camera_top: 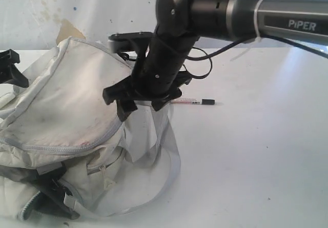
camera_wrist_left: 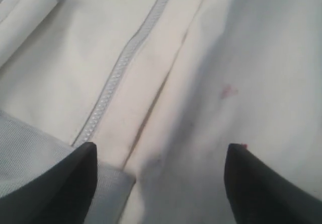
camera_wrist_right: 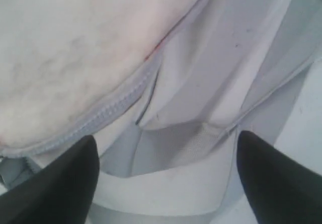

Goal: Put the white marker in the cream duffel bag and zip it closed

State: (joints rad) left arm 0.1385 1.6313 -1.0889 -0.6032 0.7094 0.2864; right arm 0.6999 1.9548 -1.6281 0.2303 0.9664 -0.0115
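Right arm [camera_top: 205, 7] — black joints, grey link lettered PiPER, black cables [camera_top: 205, 59] — black end effector [camera_top: 139, 105].

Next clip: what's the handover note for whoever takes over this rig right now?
Left claw: open, empty, over the cream duffel bag.
Right claw: open, empty, over the bag's edge.
White marker: lying on the table beside the bag, partly hidden by the right arm.
Done: nothing that shows.
Left: pick up the marker, put it in the bag, zip it closed.
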